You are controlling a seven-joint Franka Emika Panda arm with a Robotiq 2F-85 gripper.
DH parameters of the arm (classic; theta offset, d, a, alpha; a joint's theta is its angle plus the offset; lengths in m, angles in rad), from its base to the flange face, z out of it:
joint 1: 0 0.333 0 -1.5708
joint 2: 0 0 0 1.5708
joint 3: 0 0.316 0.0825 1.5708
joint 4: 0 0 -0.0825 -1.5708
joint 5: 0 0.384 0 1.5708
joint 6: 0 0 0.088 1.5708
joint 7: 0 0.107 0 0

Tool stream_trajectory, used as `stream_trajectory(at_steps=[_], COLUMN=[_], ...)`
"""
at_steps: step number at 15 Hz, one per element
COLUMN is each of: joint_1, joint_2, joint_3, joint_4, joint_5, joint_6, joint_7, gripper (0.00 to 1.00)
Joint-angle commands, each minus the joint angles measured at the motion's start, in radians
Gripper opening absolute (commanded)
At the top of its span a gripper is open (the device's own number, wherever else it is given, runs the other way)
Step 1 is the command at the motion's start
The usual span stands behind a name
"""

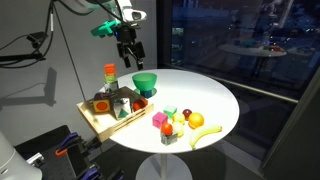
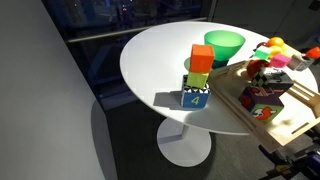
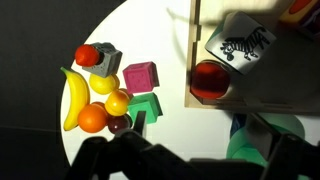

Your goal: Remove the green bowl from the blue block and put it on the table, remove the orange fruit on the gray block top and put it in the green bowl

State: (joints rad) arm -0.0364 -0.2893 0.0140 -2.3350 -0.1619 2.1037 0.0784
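The green bowl [image 1: 146, 83] stands on the round white table [image 1: 212, 95] beside the wooden tray; it shows in both exterior views [image 2: 224, 45]. In the wrist view the green bowl [image 3: 244, 153] is at the lower right with a bit of blue beside it; what it rests on I cannot tell. A red-orange round fruit [image 3: 88, 55] sits on a gray block [image 3: 108, 60] in the fruit group [image 1: 167, 128]. My gripper [image 1: 128, 52] hangs open and empty above the bowl. In the wrist view the gripper's [image 3: 205, 138] right finger is over the bowl.
A wooden tray [image 1: 100, 118] holds picture blocks and a red round fruit [image 3: 208, 80]. A stack of green, orange and blue blocks [image 2: 197, 80] stands by the tray. A banana [image 3: 72, 98], an orange ball [image 3: 93, 118], a pink block [image 3: 140, 77] and a green block [image 3: 148, 108] lie together.
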Motion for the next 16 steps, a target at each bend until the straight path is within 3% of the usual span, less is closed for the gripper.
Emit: stream_trajectory(at_steps=[1, 16], joint_1=[0.009, 0.095], joint_2=[0.12, 0.464], joint_3=[0.018, 0.034], joint_4=[0.107, 0.392], joint_5=[0.017, 0.041], joint_6=[-0.003, -0.016], joint_7=[0.068, 0.149], gripper=[1.0, 1.0])
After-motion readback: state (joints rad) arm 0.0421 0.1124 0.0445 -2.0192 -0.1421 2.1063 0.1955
